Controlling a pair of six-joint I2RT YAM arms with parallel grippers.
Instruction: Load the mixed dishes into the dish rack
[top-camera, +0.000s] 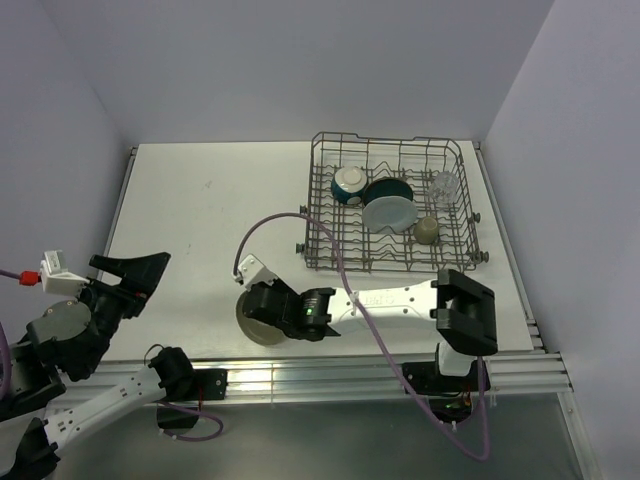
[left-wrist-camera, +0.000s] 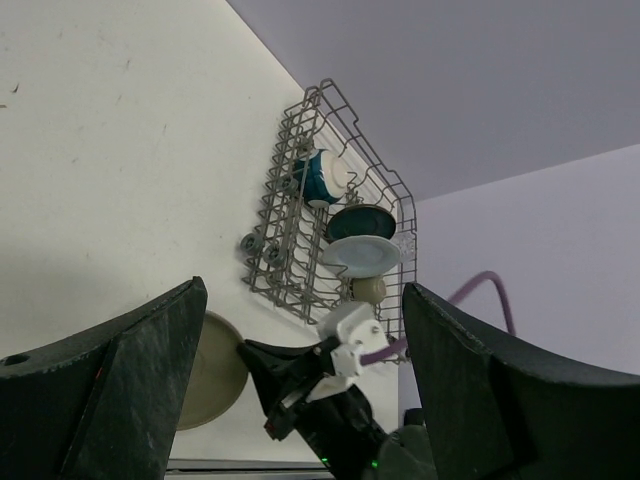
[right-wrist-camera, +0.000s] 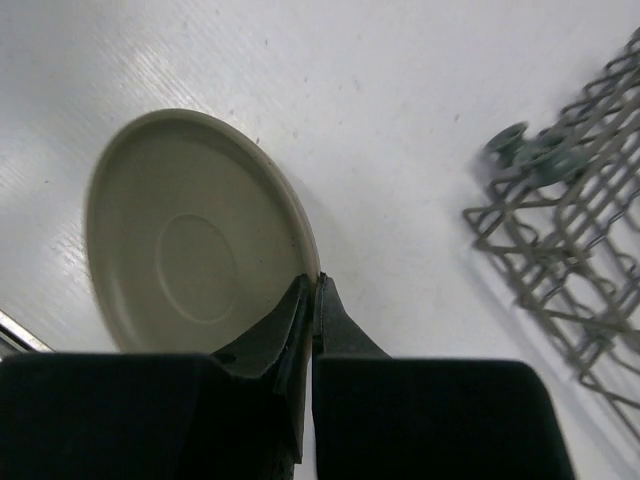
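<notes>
My right gripper (top-camera: 258, 305) reaches left over the table's near edge and is shut on the rim of the grey-beige plate (top-camera: 250, 322). In the right wrist view the jaws (right-wrist-camera: 313, 285) pinch the plate's (right-wrist-camera: 190, 235) right rim. The dish rack (top-camera: 318, 200) stands at the back right. It holds the teal bowl (top-camera: 350, 182), dark teal plate (top-camera: 390, 188), pale blue plate (top-camera: 390, 214), mug (top-camera: 427, 230) and clear glass (top-camera: 445, 183). My left gripper (top-camera: 148, 280) is open and empty at the far left, well apart from the plate.
The left wrist view shows the rack (left-wrist-camera: 268, 215), the plate (left-wrist-camera: 215, 365) and my right gripper (left-wrist-camera: 262, 362) between its own fingers (left-wrist-camera: 130, 380). The rack corner (right-wrist-camera: 560, 230) lies right of the plate. Metal rails (top-camera: 330, 378) run along the table's near edge.
</notes>
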